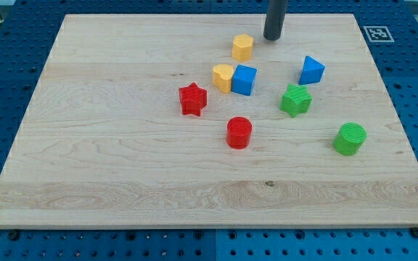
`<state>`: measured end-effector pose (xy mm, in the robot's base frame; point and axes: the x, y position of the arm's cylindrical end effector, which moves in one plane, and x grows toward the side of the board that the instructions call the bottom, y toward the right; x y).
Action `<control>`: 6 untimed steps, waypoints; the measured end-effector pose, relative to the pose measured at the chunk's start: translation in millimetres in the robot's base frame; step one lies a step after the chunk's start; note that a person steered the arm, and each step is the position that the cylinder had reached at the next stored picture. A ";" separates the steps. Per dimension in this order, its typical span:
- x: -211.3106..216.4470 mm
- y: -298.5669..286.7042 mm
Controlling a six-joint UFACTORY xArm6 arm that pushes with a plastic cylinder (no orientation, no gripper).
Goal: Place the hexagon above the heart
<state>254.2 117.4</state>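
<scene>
Yellow hexagon (243, 47) sits nr table (122, 167) top edge, above yellow heart (223, 77); my tip (272, 38) just right of hexagon. No hand on rig.

The desk (122, 181) is pale, matt, smooth-looking wood with visible grain and a small dark knot, the yellow hexagon (243, 47) and yellow heart (223, 77) look like matt plastic, and the rod is dark and dull.

rod: straight, cylindrical, dark grey to black, plain, smooth matte surface
my tip (272, 38): blunt, flat-ended, same dark colour and width as shaft
upper part: cut off by the view's top
</scene>
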 end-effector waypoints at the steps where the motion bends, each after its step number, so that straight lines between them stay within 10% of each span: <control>1: 3.6 -8.8; 4: 43.7 -101.7; 6: 43.1 -53.6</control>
